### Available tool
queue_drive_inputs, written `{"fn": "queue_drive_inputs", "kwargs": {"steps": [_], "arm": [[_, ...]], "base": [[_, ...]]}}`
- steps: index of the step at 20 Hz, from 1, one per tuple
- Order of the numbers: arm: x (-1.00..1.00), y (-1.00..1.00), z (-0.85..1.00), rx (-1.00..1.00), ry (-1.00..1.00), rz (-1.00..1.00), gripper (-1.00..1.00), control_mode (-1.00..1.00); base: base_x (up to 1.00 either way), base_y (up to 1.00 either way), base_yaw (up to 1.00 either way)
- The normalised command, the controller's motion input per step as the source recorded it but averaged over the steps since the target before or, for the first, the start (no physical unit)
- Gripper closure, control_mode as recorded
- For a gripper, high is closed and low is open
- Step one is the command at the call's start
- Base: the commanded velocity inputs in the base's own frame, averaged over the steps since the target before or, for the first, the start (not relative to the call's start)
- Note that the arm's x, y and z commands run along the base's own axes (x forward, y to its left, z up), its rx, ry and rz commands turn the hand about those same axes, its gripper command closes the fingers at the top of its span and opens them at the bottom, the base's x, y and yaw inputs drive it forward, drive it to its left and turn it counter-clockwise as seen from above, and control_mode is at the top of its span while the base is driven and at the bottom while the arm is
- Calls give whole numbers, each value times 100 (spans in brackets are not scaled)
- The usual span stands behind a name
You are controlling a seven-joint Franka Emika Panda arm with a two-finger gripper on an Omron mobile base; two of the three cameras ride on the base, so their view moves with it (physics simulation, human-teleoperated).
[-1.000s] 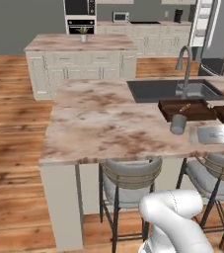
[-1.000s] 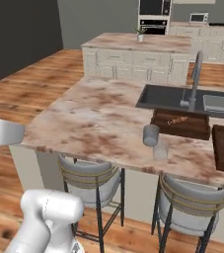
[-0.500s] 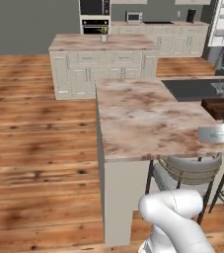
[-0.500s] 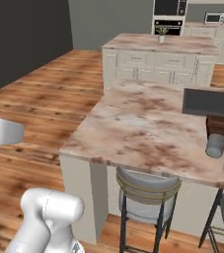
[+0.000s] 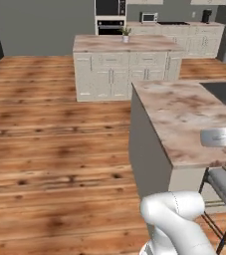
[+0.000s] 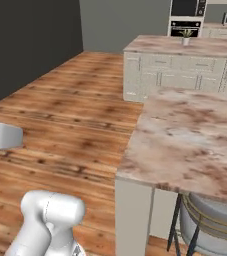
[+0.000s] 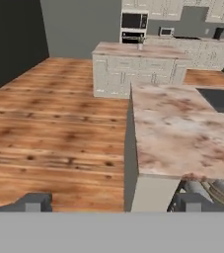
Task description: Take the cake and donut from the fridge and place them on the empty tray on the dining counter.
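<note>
Two fingers [image 7: 34, 201] stood spread wide, empty, touching nothing, near dining counter [image 7: 177, 133] corner above wood floor [image 7: 54, 128]. Stool [image 7: 217, 190] tucked under counter edge.

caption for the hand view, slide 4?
Open gripper looks past the dining counter corner and wood floor toward a kitchen island and wall oven.

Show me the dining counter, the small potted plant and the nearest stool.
dining counter [image 6: 185, 140]: right base view, bare marble top.
potted plant [image 6: 186, 36]: right base view, on its leaves and pot.
stool [image 6: 212, 225]: right base view, grey seat cushion.
</note>
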Motion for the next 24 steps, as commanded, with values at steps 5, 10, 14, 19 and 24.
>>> {"fn": "queue_drive_inputs", "kwargs": {"steps": [5, 10, 14, 19, 24], "arm": [[0, 0, 0, 0, 0, 0, -100, 100], [0, 0, 0, 0, 0, 0, -100, 100], [0, 0, 0, 0, 0, 0, -100, 100], [0, 0, 0, 0, 0, 0, -100, 100], [0, 0, 0, 0, 0, 0, -100, 100]], "base": [[100, 95, -18], [100, 70, -9], [100, 41, -4], [100, 6, 0], [100, 8, 0]]}}
